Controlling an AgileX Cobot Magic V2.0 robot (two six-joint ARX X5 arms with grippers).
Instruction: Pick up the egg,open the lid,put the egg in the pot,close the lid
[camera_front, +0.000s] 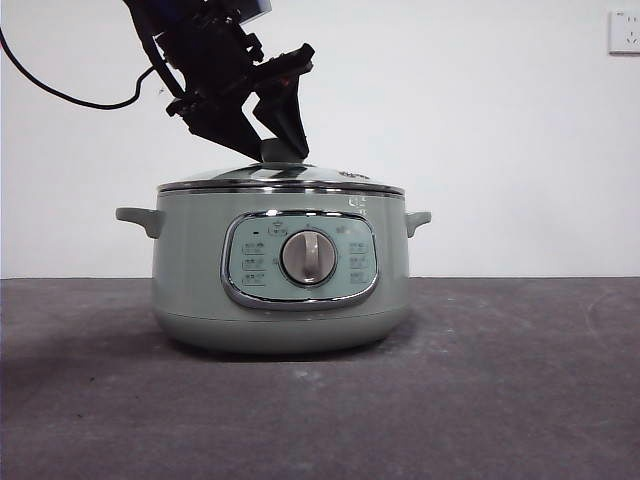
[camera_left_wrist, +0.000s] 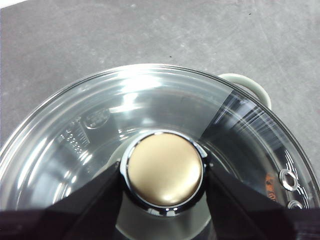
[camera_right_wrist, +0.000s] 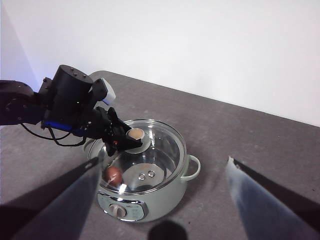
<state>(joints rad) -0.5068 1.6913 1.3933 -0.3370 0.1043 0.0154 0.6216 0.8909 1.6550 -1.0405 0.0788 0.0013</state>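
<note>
The sage-green pot (camera_front: 200, 290) stands mid-table with its glass lid (camera_front: 300, 178) resting flat on the rim. My left gripper (camera_front: 278, 150) reaches down from the upper left, its jaws closed on either side of the lid's round knob (camera_left_wrist: 164, 169). From the right wrist view, the egg (camera_right_wrist: 114, 174) lies inside the pot (camera_right_wrist: 160, 202), seen through the lid (camera_right_wrist: 162, 145), with the left gripper (camera_right_wrist: 131, 136) on the knob. High above the table, my right gripper (camera_right_wrist: 164, 161) hangs open and holds nothing.
The grey tabletop (camera_front: 500, 400) runs around the pot on all sides. A white wall stands behind, with a socket (camera_front: 624, 32) at the top right. One pot handle (camera_left_wrist: 245, 82) shows past the lid's rim.
</note>
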